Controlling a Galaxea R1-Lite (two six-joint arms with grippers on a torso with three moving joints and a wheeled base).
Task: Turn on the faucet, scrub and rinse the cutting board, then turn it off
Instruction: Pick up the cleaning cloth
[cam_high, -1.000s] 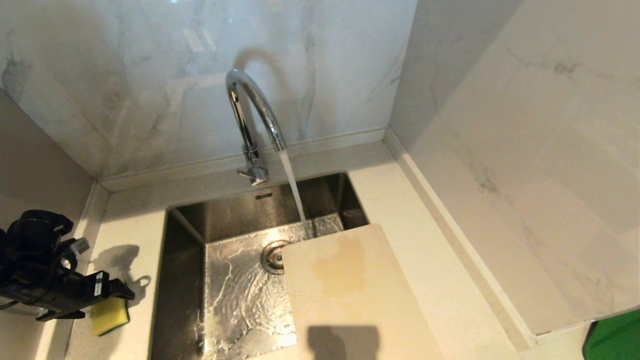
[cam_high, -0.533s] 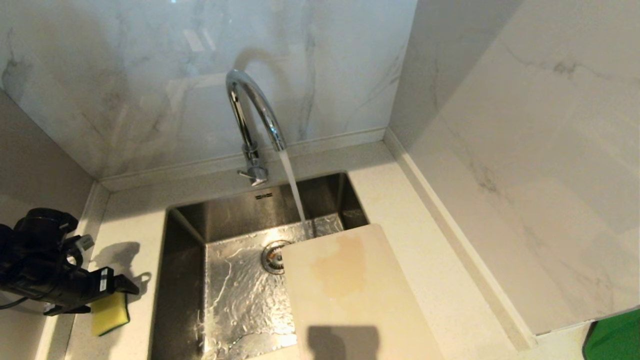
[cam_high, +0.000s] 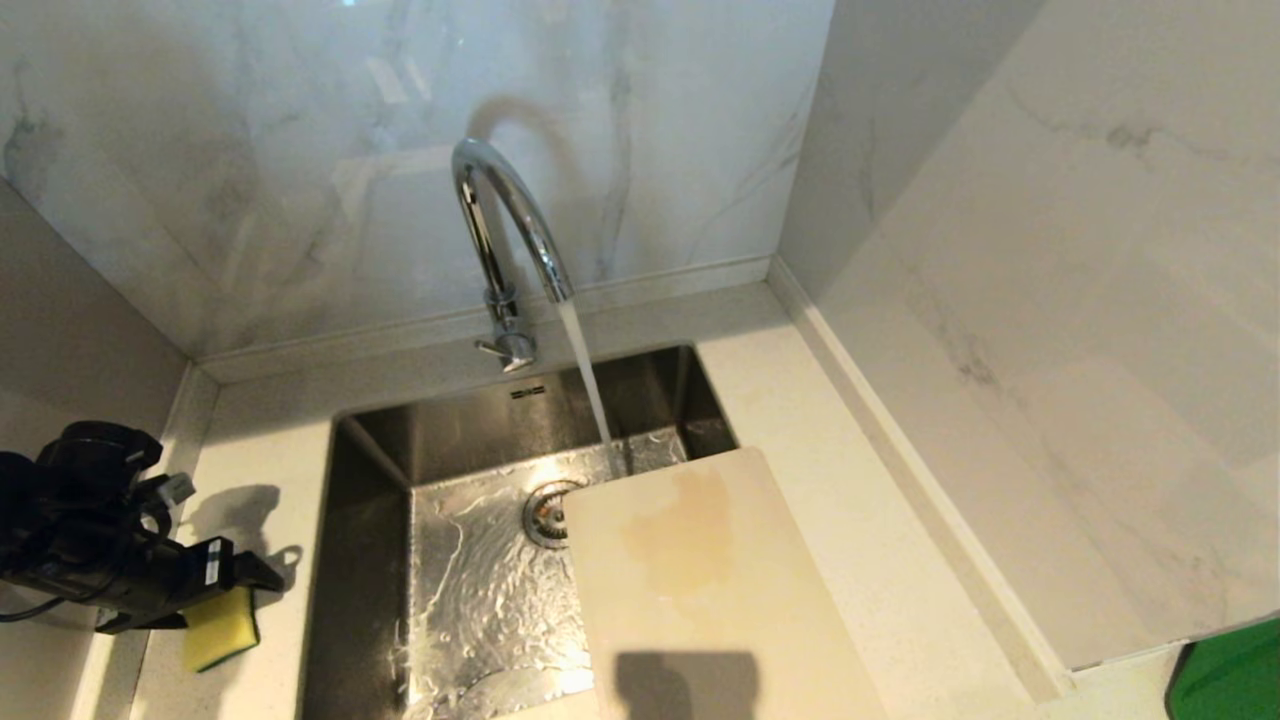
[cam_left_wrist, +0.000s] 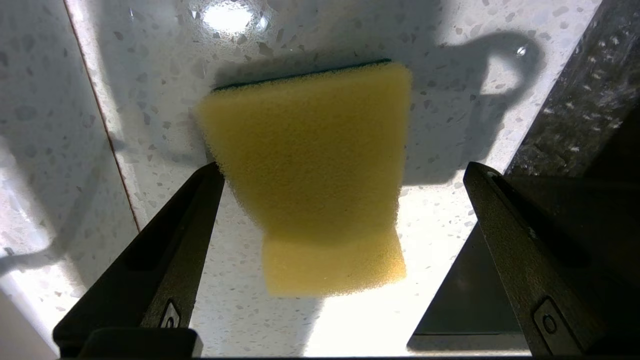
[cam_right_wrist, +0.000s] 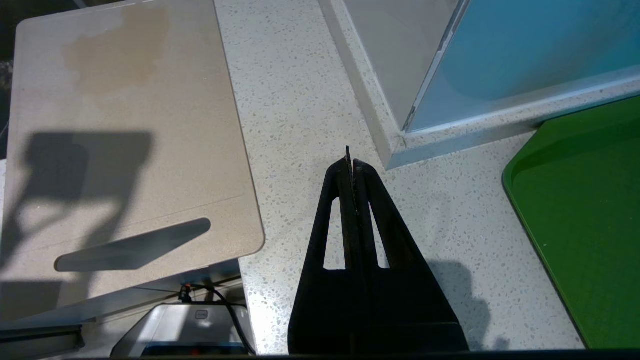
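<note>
— Running from the arched chrome faucet (cam_high: 505, 235), a smooth stream falls into the stainless sink (cam_high: 370, 500), whose floor is rippled with water around the round drain (cam_high: 545, 513). Where's the board?

— The cutting board (cam_high: 700, 590), a thin cream plastic rectangle with rounded corners, lies over the sink's right part, its far edge just beside the stream. A tan stain marks its far half; the slot handle shows in the right wrist view near the near edge.

— And the grippers?

— The left gripper (cam_left_wrist: 340, 200) hovers over the speckled countertop (cam_high: 260, 460) left of the sink, black fingers (cam_left_wrist: 170, 250) spread wide on either side of a porous yellow sponge (cam_left_wrist: 315, 170) with a dark green backing, not clamping it. The right gripper (cam_right_wrist: 351, 165) sits above the counter between the board and a green tray (cam_right_wrist: 585, 215), its tips pressed together on nothing.
</note>
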